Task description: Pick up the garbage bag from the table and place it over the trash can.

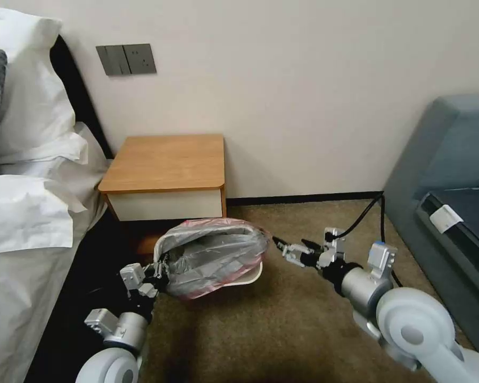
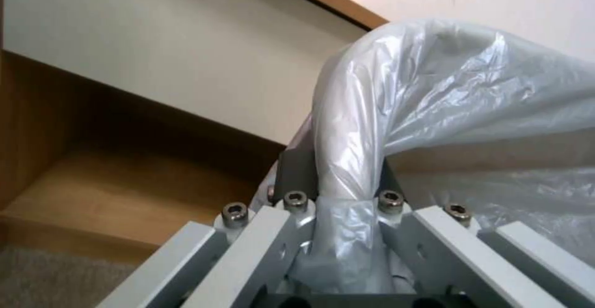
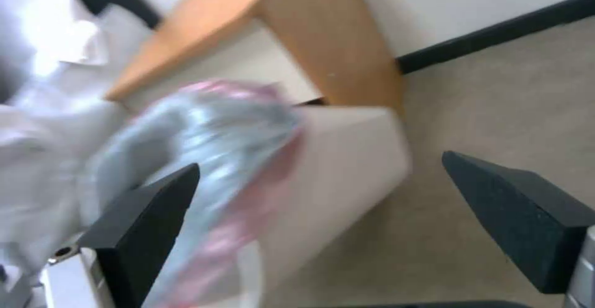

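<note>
The grey garbage bag [image 1: 213, 254] with its pinkish-red edge is draped over the mouth of the cream trash can [image 1: 254, 276], which is held above the carpet in front of the table [image 1: 165, 162]. My left gripper [image 1: 158, 272] is at the can's left side, shut on the bag where it wraps the rim. In the left wrist view the garbage bag [image 2: 434, 89] is folded over the rim between the left gripper [image 2: 341, 173] pads. My right gripper [image 1: 290, 246] is open just right of the can. In the right wrist view the garbage bag [image 3: 211, 136], trash can [image 3: 353, 159] and table [image 3: 322, 34] lie ahead of the right gripper [image 3: 328, 206].
A bed with white sheets [image 1: 26, 223] runs along the left. A grey-blue sofa [image 1: 452, 175] stands at the right. A black cable [image 1: 367, 213] loops in the air from my right arm. The wall [image 1: 303, 80] is behind the nightstand.
</note>
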Robot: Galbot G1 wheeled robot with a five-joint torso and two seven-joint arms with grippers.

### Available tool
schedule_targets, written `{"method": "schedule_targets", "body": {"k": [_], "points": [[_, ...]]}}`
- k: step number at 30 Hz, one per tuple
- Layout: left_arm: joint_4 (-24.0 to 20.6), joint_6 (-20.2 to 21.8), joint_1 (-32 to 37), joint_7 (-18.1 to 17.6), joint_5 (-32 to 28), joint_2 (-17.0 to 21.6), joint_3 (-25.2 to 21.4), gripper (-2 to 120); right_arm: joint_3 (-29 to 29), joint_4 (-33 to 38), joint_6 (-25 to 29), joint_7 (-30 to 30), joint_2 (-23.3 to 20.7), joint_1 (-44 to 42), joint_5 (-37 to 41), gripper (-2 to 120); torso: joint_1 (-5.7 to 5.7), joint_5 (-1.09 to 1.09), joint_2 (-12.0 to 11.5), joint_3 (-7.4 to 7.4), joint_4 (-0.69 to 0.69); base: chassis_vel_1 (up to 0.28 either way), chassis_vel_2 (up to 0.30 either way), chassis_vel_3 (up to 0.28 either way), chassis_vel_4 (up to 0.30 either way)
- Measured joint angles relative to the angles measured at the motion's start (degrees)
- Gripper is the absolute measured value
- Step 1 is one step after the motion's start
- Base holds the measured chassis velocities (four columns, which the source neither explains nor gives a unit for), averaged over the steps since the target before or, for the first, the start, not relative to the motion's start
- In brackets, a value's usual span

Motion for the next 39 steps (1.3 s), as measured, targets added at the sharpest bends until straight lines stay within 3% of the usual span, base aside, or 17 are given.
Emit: {"method": "schedule_targets", "body": {"k": [6, 8, 9, 11, 14, 19, 26, 39], "points": [[-0.53, 0.19, -0.11, -1.09, -0.24, -0.06, 0.09, 5, -1.15, 5.28, -0.10, 5.70, 0.72, 0.07, 9.95, 100, 0.00, 0.00, 0.00, 0.00, 0.00, 0.000, 0.000, 0.000, 0.000], [-0.54, 0.18, -0.17, -1.74, 0.45, -0.10, 0.37, 5, -1.59, 8.07, 1.04, 14.30, 2.35, 2.25, 22.75, 100, 0.00, -0.01, 0.00, 0.00, 0.01, 0.000, 0.000, 0.000, 0.000], [-0.54, 0.18, -0.17, -1.74, 0.45, -0.10, 0.37, 5, -1.59, 8.07, 1.04, 14.30, 2.35, 2.25, 22.75, 100, 0.00, -0.01, 0.00, 0.00, 0.01, 0.000, 0.000, 0.000, 0.000], [-0.74, -0.61, -0.35, -2.59, 2.74, -0.11, 0.67, 5, -1.58, 8.45, 5.04, 21.85, 4.15, 3.85, 35.40, 100, 0.00, -0.01, 0.00, 0.00, 0.01, 0.000, 0.000, 0.000, 0.000], [-1.06, -1.40, -0.53, -3.01, 4.51, -0.17, 0.84, 5, -1.85, 8.45, 6.68, 24.25, 5.73, 4.03, 38.53, 100, 0.00, -0.01, 0.00, 0.00, 0.00, 0.000, 0.000, 0.000, 0.000], [-2.34, -2.06, -0.55, -3.43, 7.09, -0.21, 0.89, 5, -3.13, 8.39, 7.71, 24.85, 9.07, 3.89, 38.55, 100, 0.00, 0.00, 0.00, 0.00, 0.00, 0.000, 0.000, 0.000, 0.000], [-4.76, -2.26, 0.55, -3.85, 9.01, -0.21, 0.87, 5, -7.37, 7.12, 7.55, 24.19, 11.87, 4.46, 32.87, 100, 0.00, 0.00, 0.00, 0.00, 0.01, 0.000, 0.000, 0.000, 0.000], [-6.86, -2.69, 1.93, -3.87, 10.50, -0.65, 1.01, 5, -10.50, 5.18, 7.39, 21.73, 13.03, 4.29, 22.76, 100, 0.00, 0.00, 0.00, 0.00, 0.00, 0.000, 0.000, 0.000, 0.000]]}}
